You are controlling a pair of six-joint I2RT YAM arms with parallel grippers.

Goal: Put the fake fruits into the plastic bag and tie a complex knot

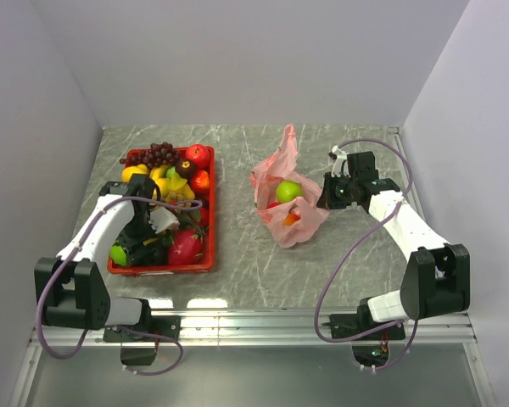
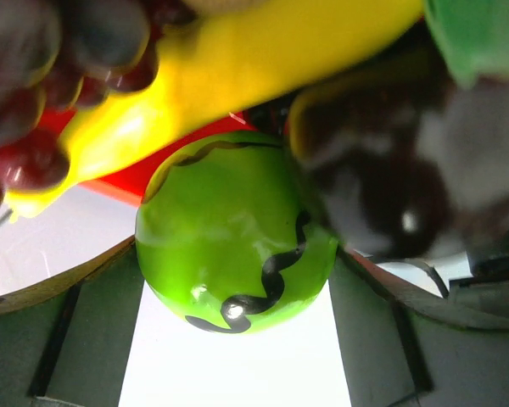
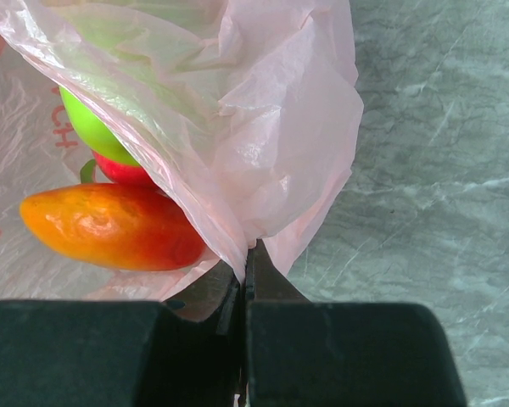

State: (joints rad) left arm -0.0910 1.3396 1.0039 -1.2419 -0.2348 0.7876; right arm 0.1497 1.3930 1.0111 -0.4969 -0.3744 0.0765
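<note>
Pinching the right-hand edge of the plastic bag [image 3: 280,127] between the tight-closed jaws of the right gripper [image 3: 246,254], out on the table [image 1: 365,153] and well apart from the red tray [image 1: 205,254], with a green apple [image 1: 288,190] and a mango [image 3: 110,225] lying inside. Judging the film thin, limp and slippery, likely tearing if yanked, so taking a gathered bunch near the mouth. Straddling a glossy green fruit [image 2: 233,237] in the tray with the left gripper [image 1: 140,242], jaws spread either side, not showing whether squeezing; seeming light, hard, slick, so gripping across its widest middle.

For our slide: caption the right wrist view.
Right gripper pinches the pink plastic bag at its edge; mango and green apple inside.
</note>
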